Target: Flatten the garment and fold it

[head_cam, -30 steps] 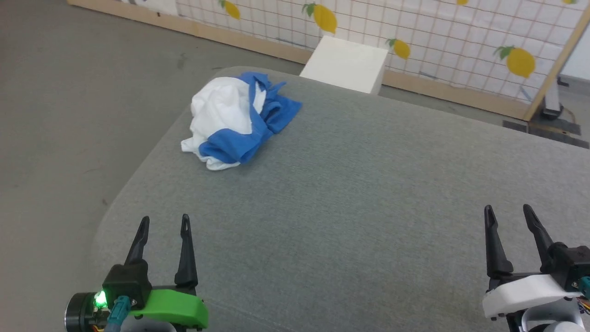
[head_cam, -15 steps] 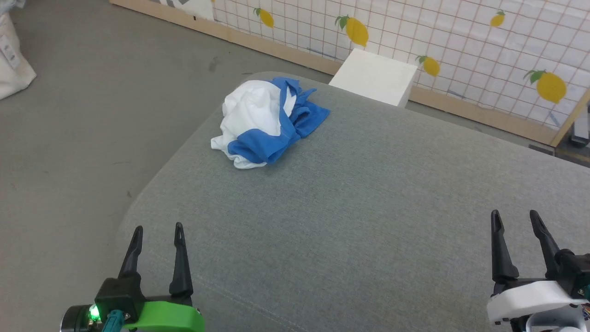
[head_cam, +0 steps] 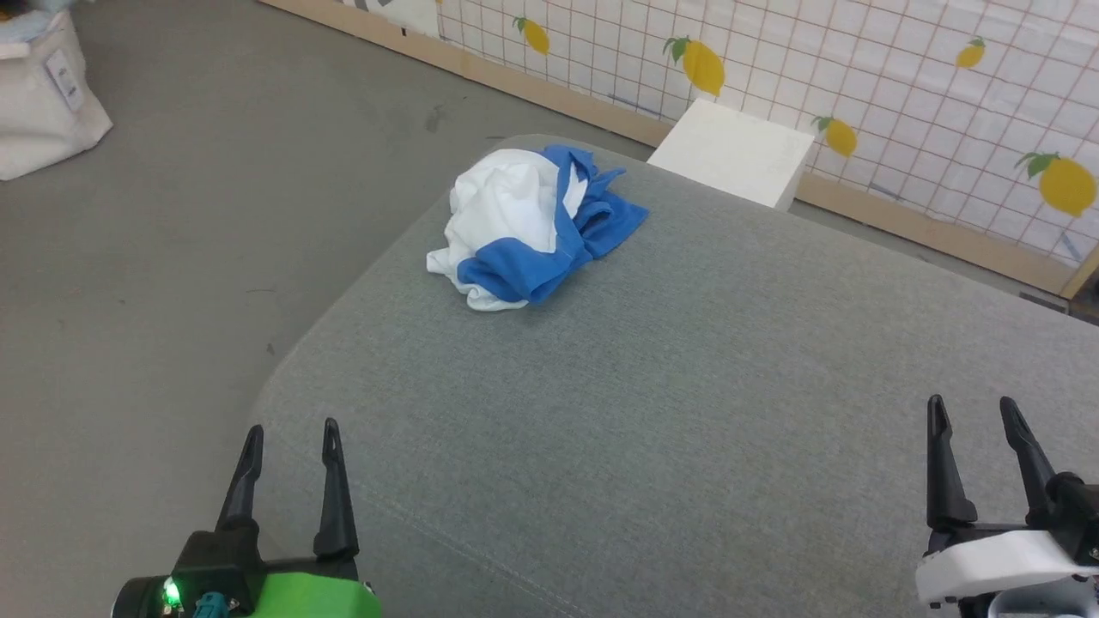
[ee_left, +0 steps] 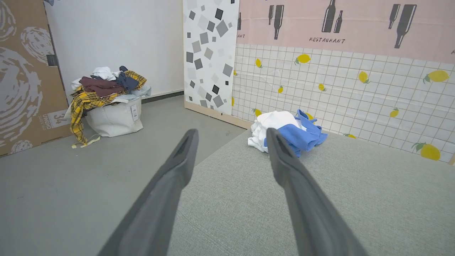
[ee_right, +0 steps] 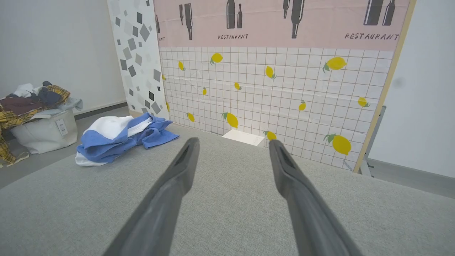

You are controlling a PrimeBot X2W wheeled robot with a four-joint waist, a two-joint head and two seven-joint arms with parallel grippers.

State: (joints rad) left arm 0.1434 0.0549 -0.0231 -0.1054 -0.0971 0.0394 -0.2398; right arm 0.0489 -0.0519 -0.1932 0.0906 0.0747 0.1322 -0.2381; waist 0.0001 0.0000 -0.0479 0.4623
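near the far left corner of the bench (head_cam: pixel 687 386) lies the shirt (head_cam: pixel 537 227), bunched into a loose heap, with white cloth on its left and top and blue cloth wrapped along its near and right sides. over the near left corner the left gripper (head_cam: pixel 291 427) hovers with its two dark fingers spread apart and nothing between them. by the near right edge the right gripper (head_cam: pixel 971 400) stands the same way, fingers released and empty. both are well apart from the shirt. beyond the far edge a white block (head_cam: pixel 738 150) stands on the floor (head_cam: pixel 172 215) against a lemon-print panel (head_cam: pixel 901 77). in the left wrist view a bag (ee_left: pixel 113 119) heaped with clothes sits on the floor to the left of the bench.
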